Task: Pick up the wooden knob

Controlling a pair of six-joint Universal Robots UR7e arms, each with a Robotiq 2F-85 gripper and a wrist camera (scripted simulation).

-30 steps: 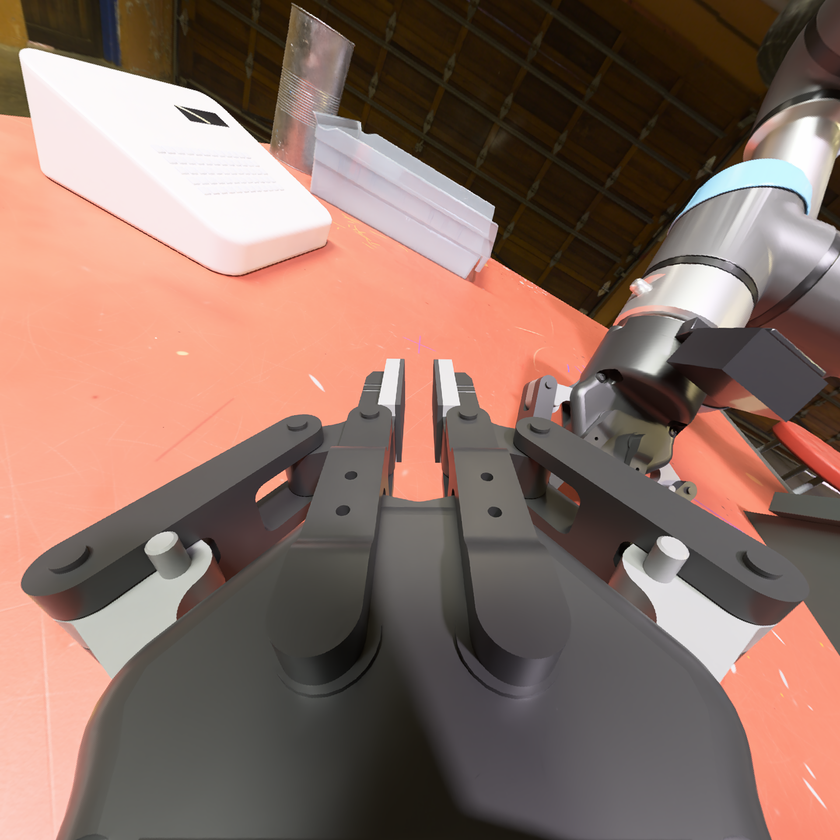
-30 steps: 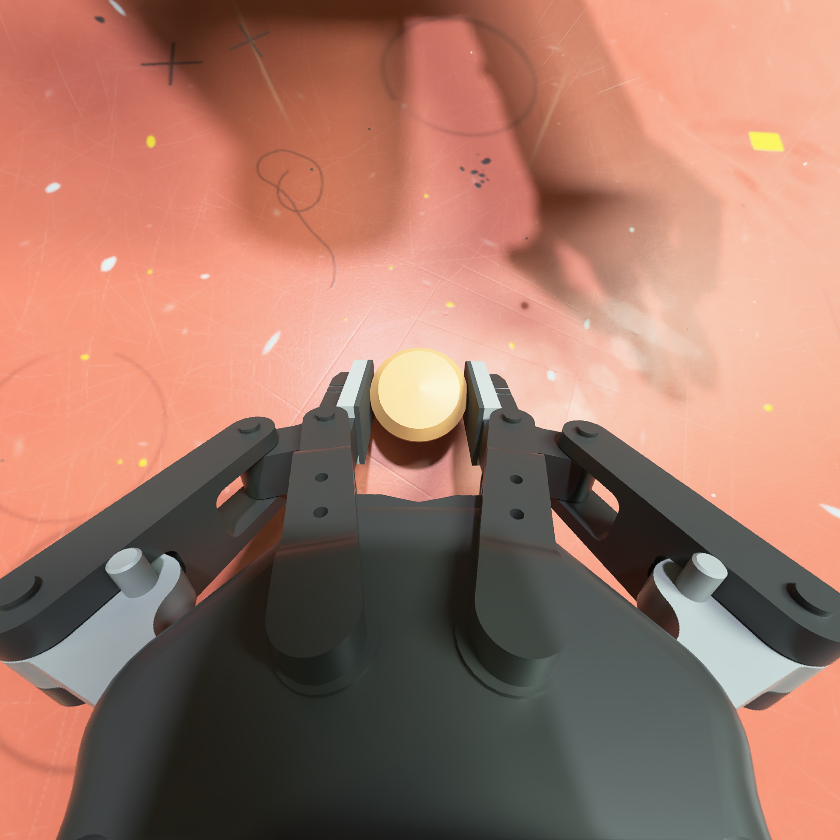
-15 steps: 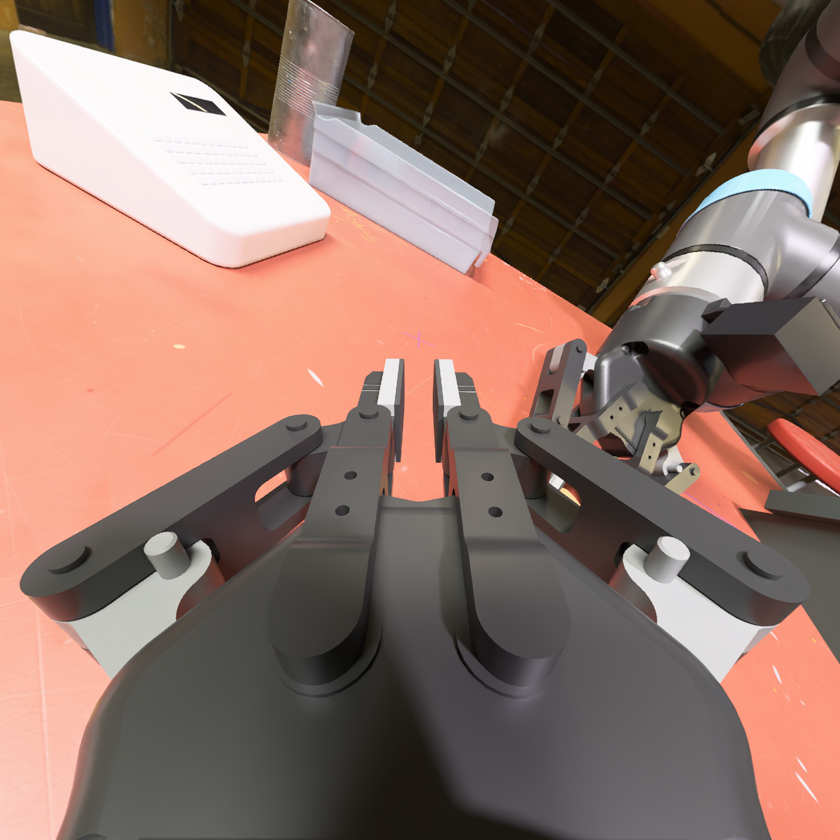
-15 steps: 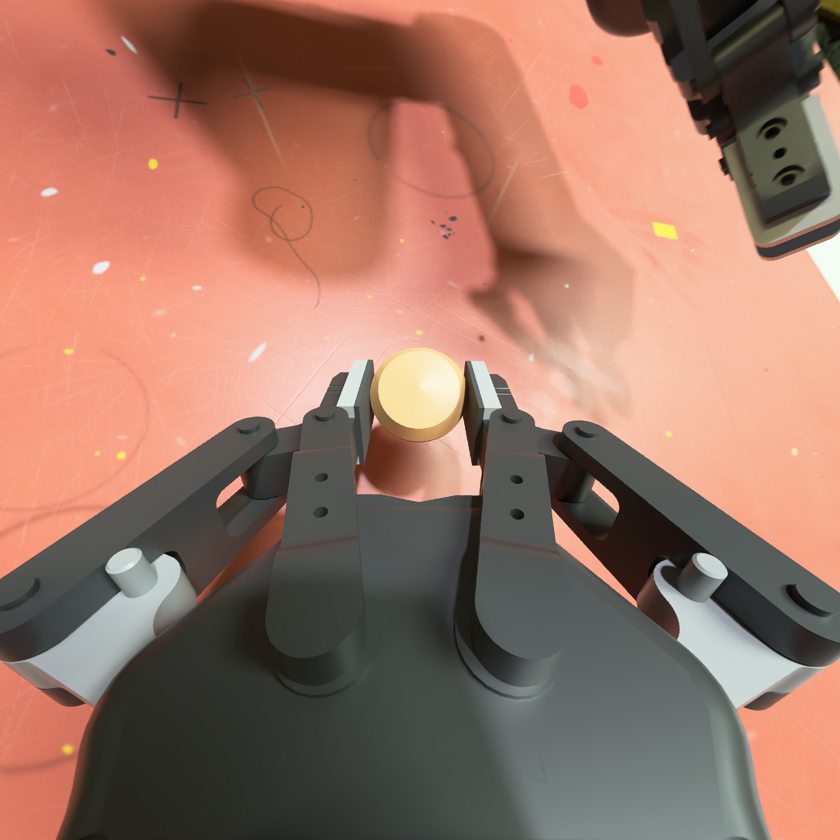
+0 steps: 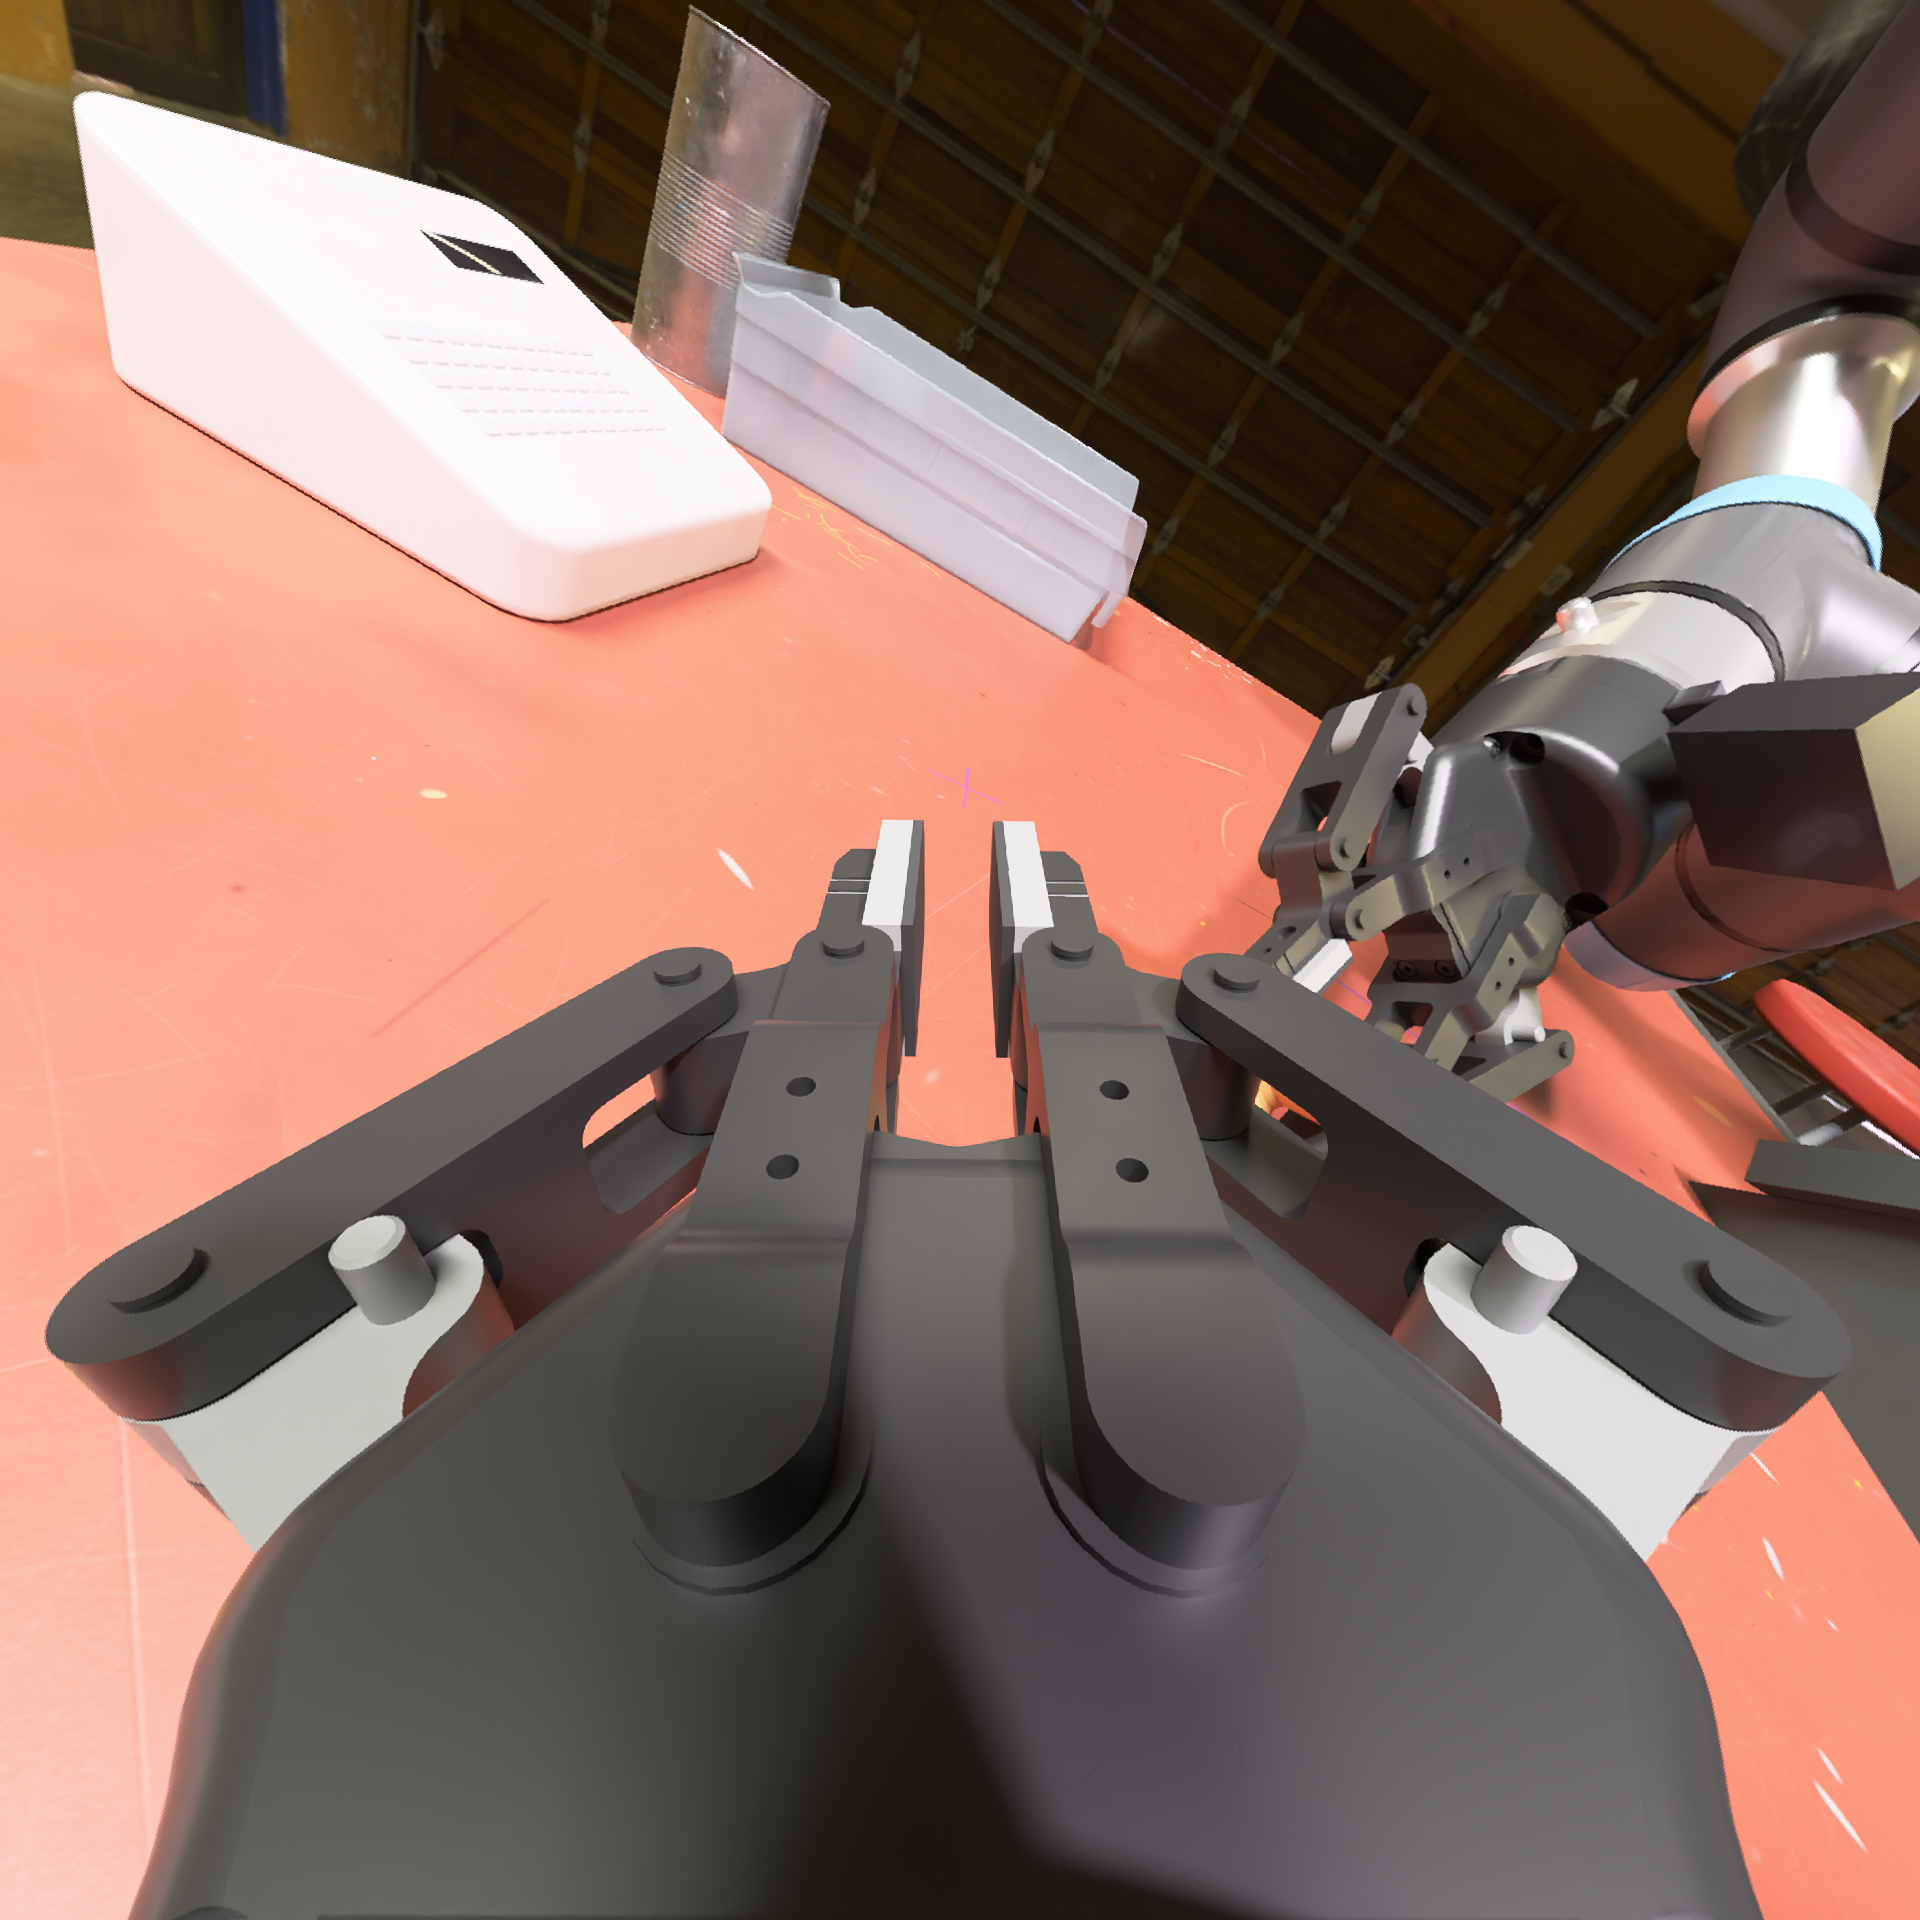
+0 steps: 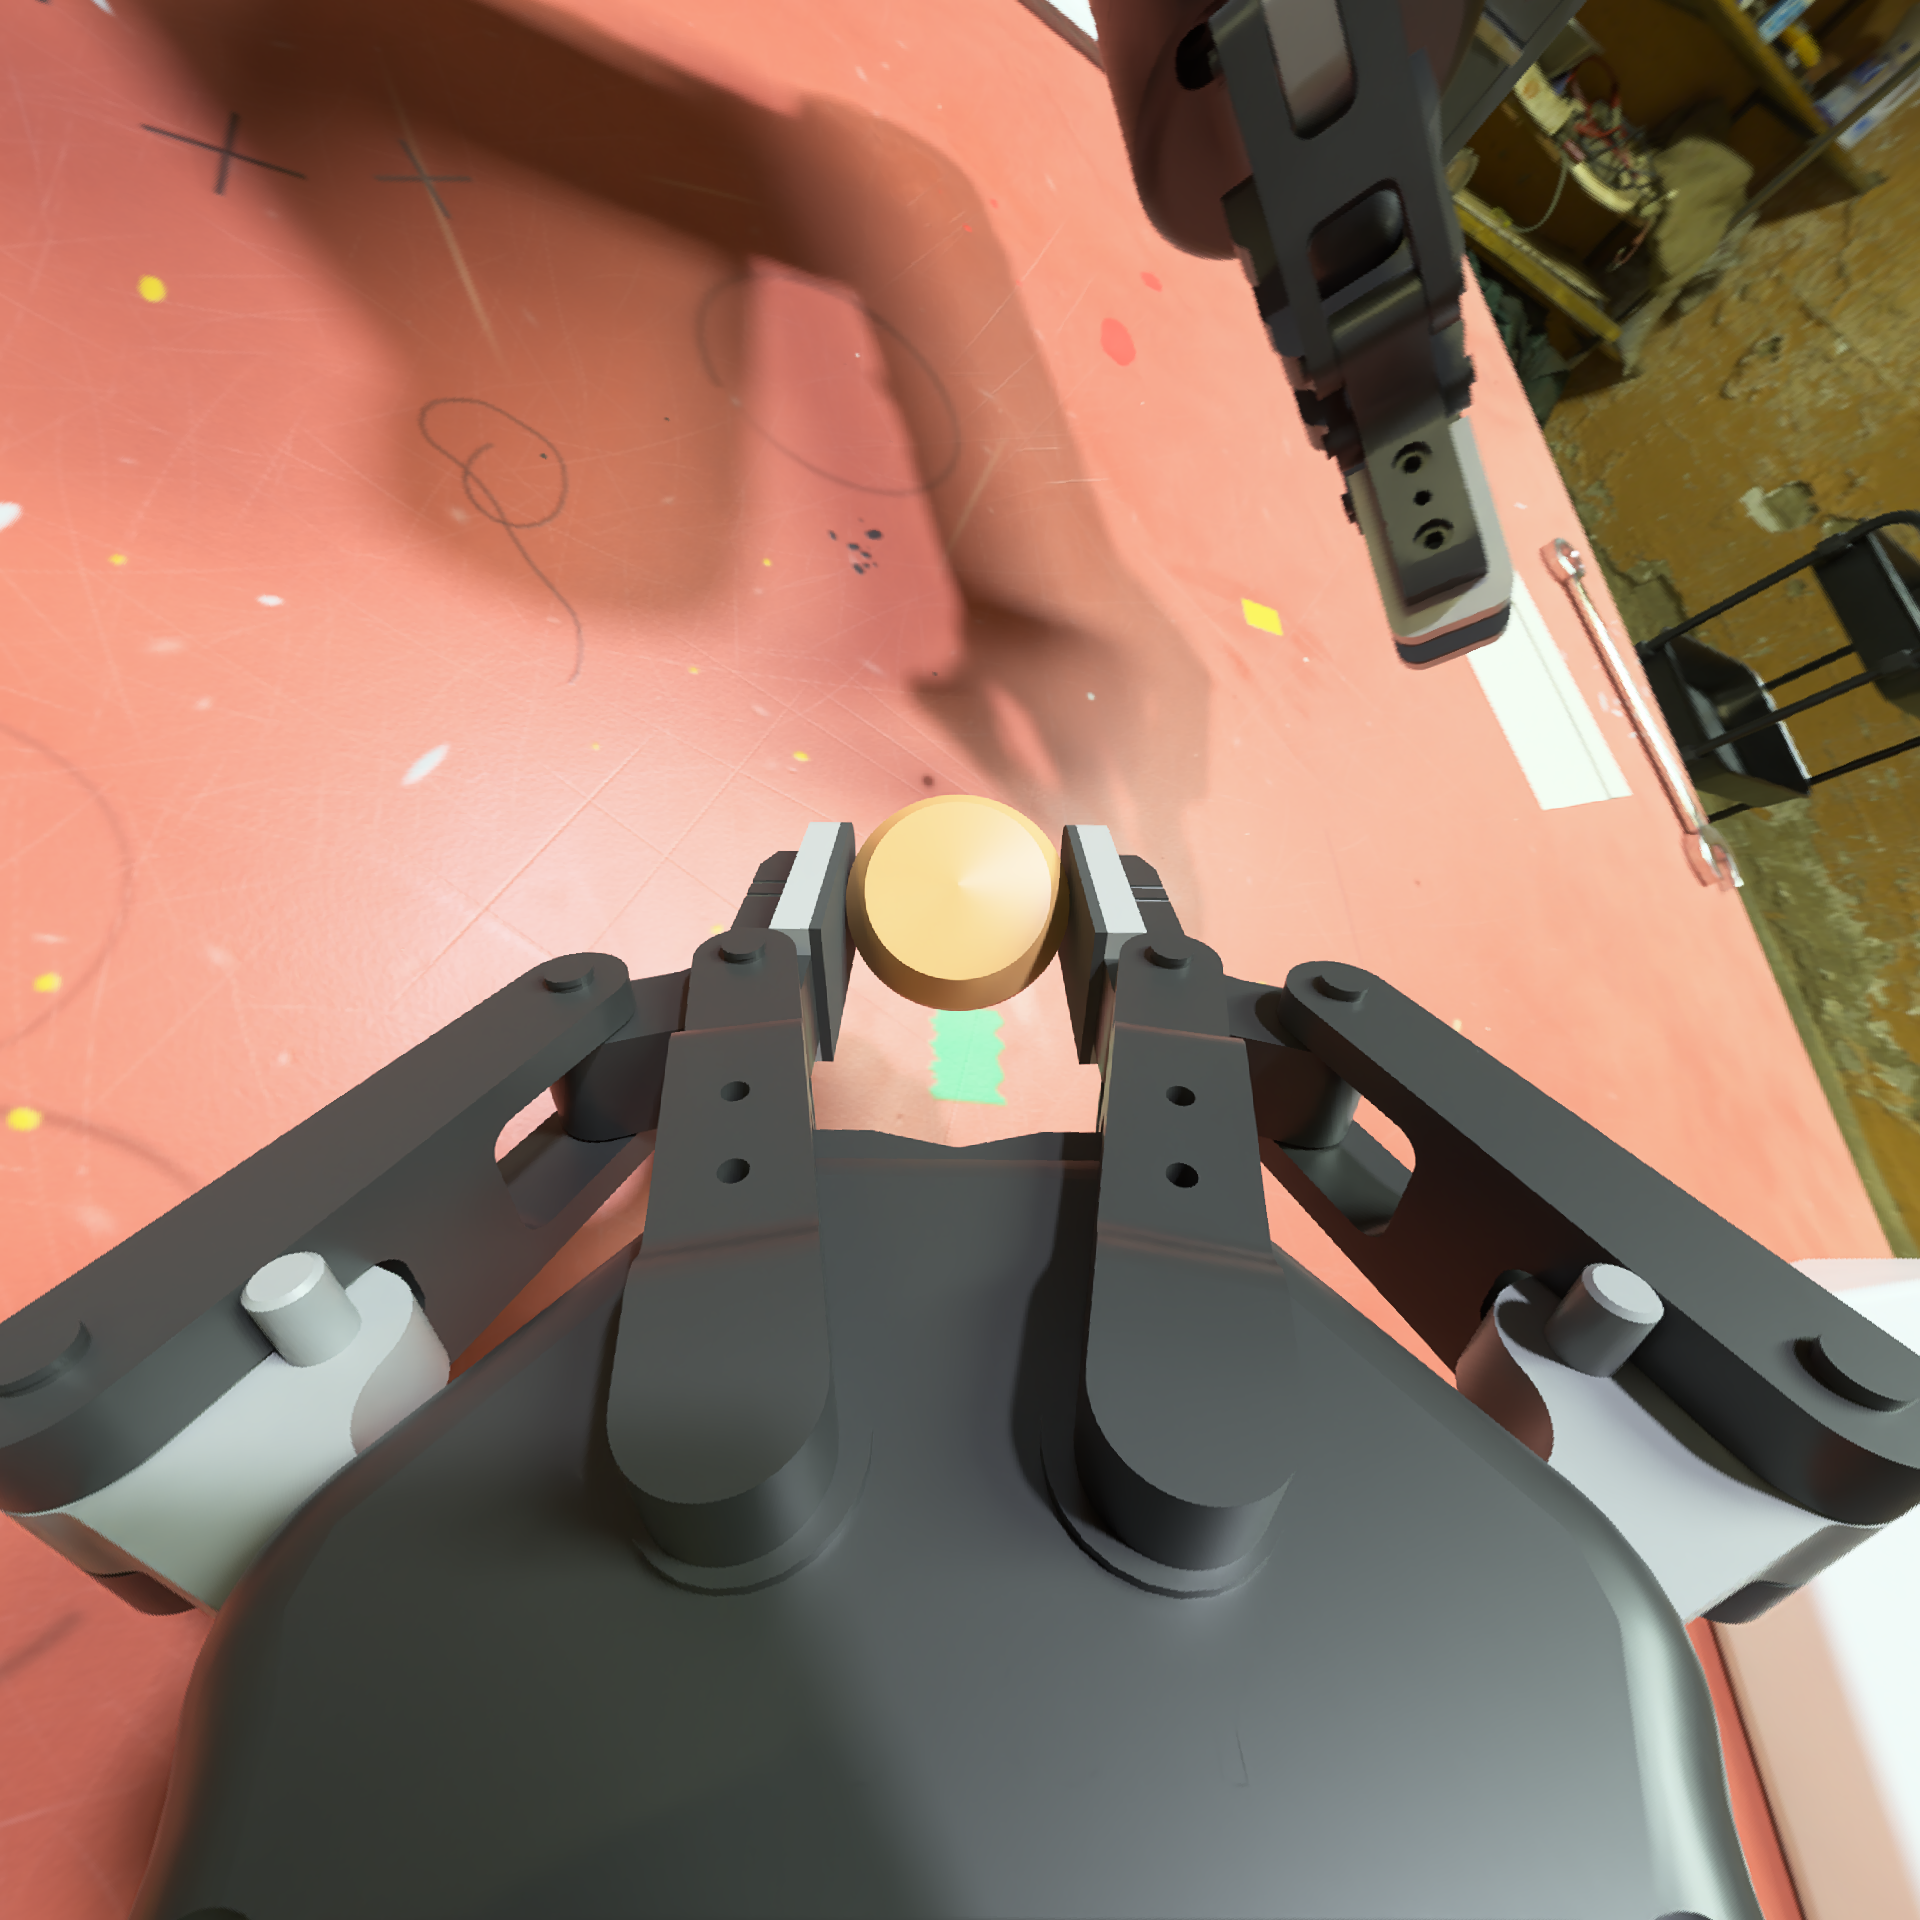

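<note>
The wooden knob (image 6: 954, 899) sat squarely between the two pads of the right pincer (image 6: 956, 914), its domed face turned toward the wrist camera, and both pads touched its sides, so the right pincer was clamped on it. A green mark (image 6: 966, 1058) on the salmon tabletop (image 6: 312, 727) showed below the knob, which suggested the knob hung clear of the surface; that is a judgement. Since the knob lay in the pincer's own grip line, any further lift would simply run straight away from the tabletop. The left pincer (image 5: 956, 883) hovered off to the side, pads nearly together with a narrow gap and nothing between them, near a white wedge-shaped box (image 5: 395, 364).
</note>
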